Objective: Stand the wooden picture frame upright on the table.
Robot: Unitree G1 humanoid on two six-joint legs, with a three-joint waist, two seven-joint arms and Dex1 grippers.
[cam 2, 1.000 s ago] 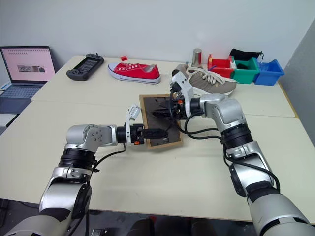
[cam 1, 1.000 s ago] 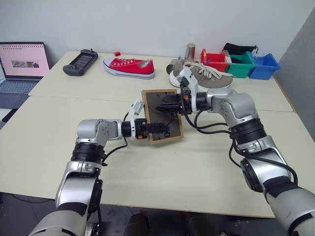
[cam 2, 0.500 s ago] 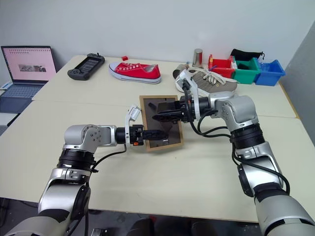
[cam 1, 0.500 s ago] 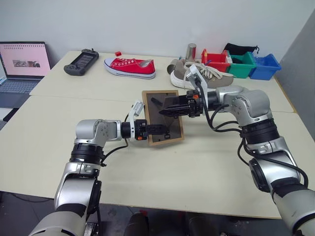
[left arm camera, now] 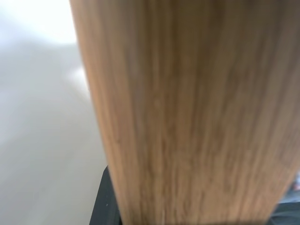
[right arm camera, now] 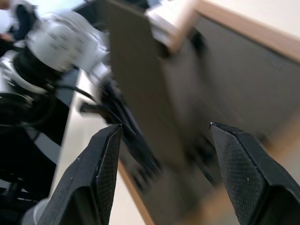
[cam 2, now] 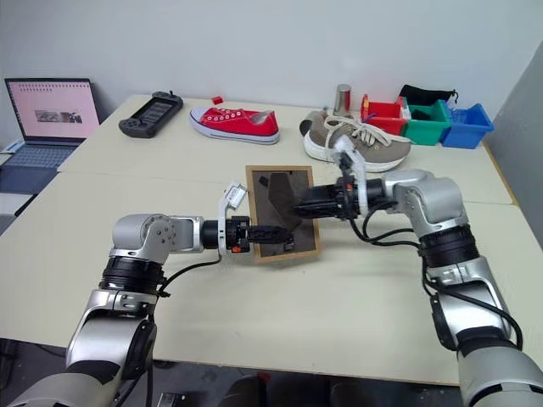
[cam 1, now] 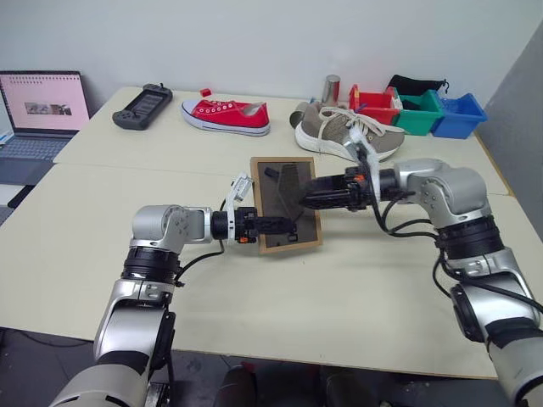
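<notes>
Left end effector is clamped on the frame, holding it tilted above the desk; right end effector, fingers apart, is at its prop. Standing it remains.

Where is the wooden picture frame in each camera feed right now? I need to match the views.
Left eye view: wooden picture frame mid-picture, back panel facing the camera.
Right eye view: mid-picture too, slightly left of centre.
Left wrist view: close-up wood grain, upright band.
Right wrist view: dark back panel beyond the fingers.
Shared landmark: the red shoe behind it in both eye views.
</notes>
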